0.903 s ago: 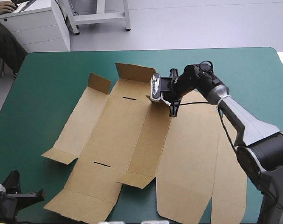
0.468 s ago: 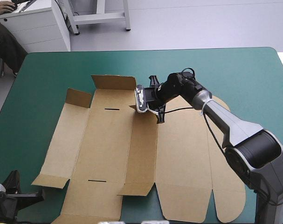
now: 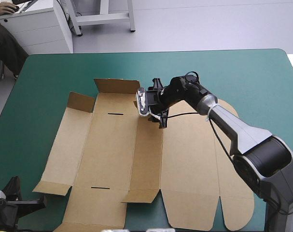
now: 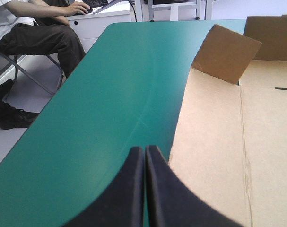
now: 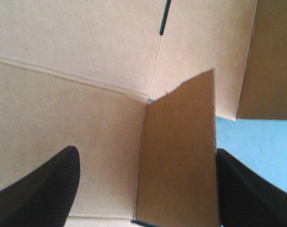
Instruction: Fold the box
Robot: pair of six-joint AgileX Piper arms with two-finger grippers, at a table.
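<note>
Right gripper [image 3: 159, 103] has edged slightly toward the table's left since just before, black fingers spread wide, gripping nothing, with a small raised flap [image 5: 181, 156] between them. Brown box [image 3: 112, 145] lies mostly flat mid-table on the teal-green cover [image 3: 54, 67], far flaps tilted up. Left gripper [image 4: 144, 150] is pinched closed and empty, over the cover just beside the box's left edge.

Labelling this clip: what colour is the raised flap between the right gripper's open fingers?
Brown. The flap shows best in the right wrist view.
</note>
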